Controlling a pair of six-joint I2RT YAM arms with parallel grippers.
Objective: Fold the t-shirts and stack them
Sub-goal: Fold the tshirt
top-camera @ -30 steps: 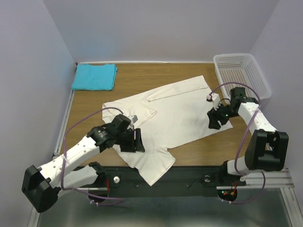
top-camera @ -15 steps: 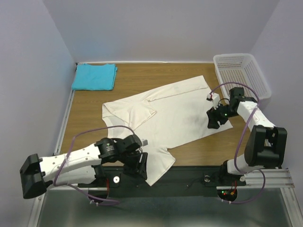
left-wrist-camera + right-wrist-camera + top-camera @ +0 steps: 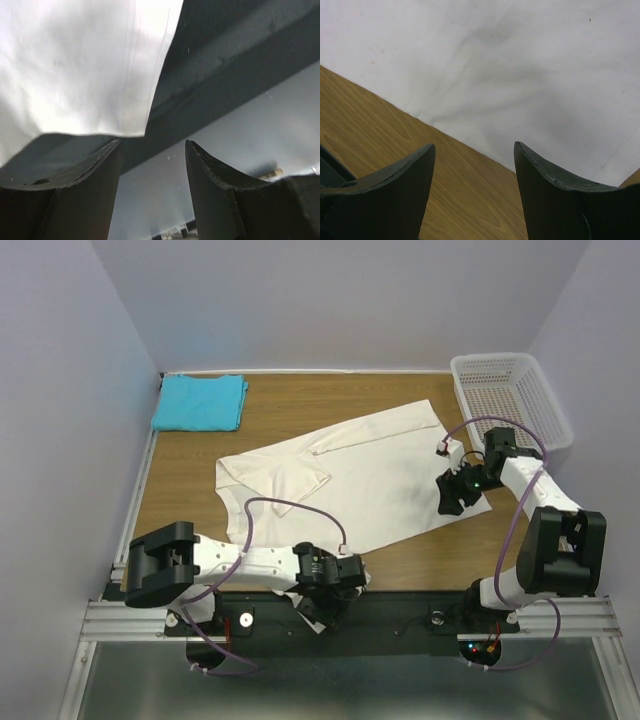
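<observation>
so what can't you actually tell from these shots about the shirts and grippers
- Top view: the cream shirt's near hem, partly hidden under the left gripper.
- Right wrist view: whether the right gripper touches that shirt; its fingers mask the contact.
- Top view: the turquoise shirt's fold layers, too small.

Left gripper [image 3: 152,145] and right gripper [image 3: 474,146] sit low, jaws parted

The wooden desk [image 3: 190,475] carries a cream shirt [image 3: 370,480] spread mid-desk, a folded turquoise shirt [image 3: 200,402] far-left corner, a mesh basket [image 3: 492,358] far-right.
</observation>
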